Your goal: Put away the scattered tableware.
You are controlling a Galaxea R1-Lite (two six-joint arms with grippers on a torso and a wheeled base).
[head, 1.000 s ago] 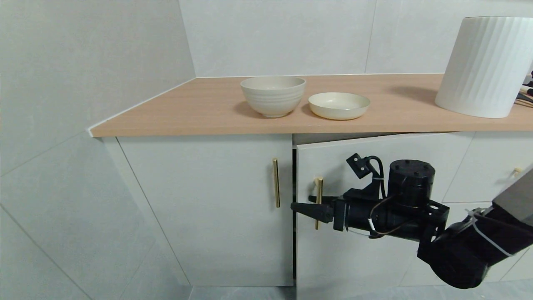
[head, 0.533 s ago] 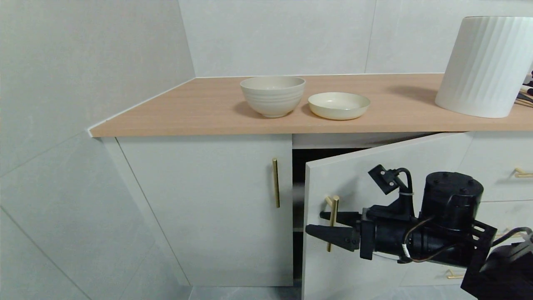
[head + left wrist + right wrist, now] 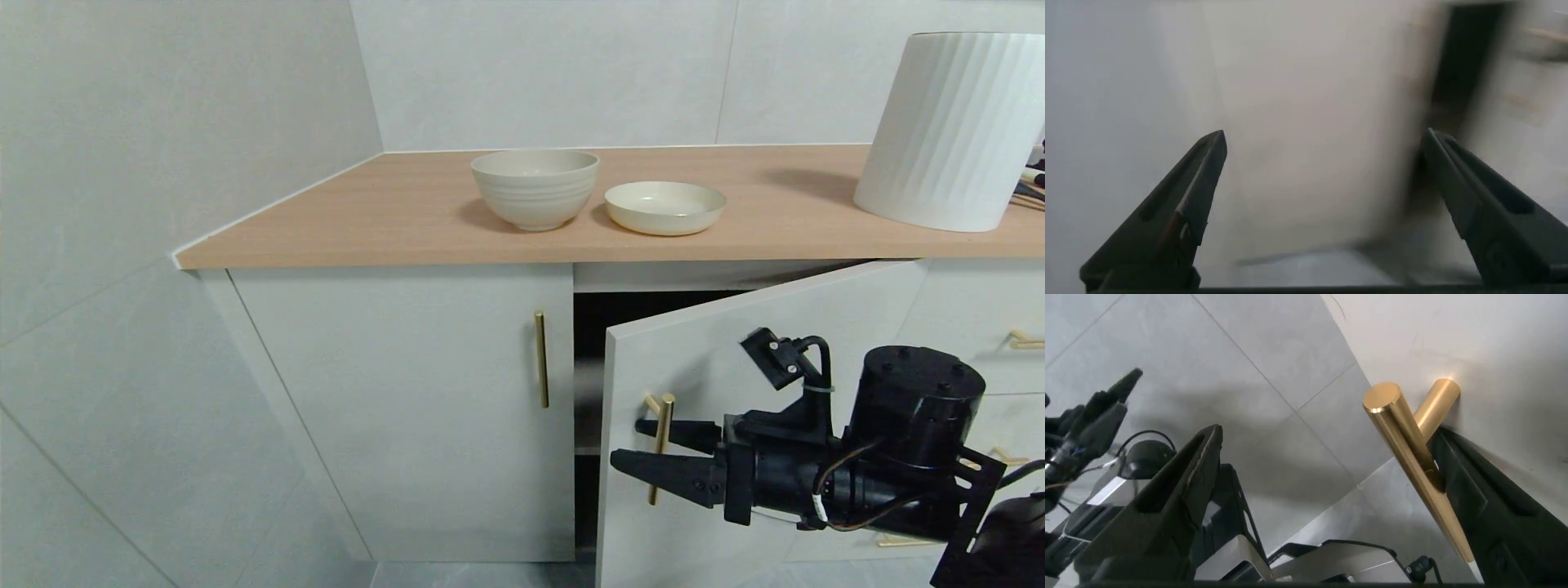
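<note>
1. Right claw [image 3: 627,443]: fingers apart, straddling the brass handle [image 3: 664,416] of the right cabinet door [image 3: 702,351]. One finger rests against the bar; the other stands off it.
2. Left claw [image 3: 1323,139]: fingers spread wide, nothing between them, facing a pale cabinet front.
3. Tableware: ribbed bowl [image 3: 535,186] and shallow dish [image 3: 664,206], side by side near the front edge of the bench [image 3: 367,229].
4. Change: the door was barely ajar a second ago and now stands further out, with a wider dark gap. The right claw has drawn back with the handle. Bowl and dish are unmoved.
5. Other: tall white ribbed container [image 3: 947,131] at the bench's right end.
</note>
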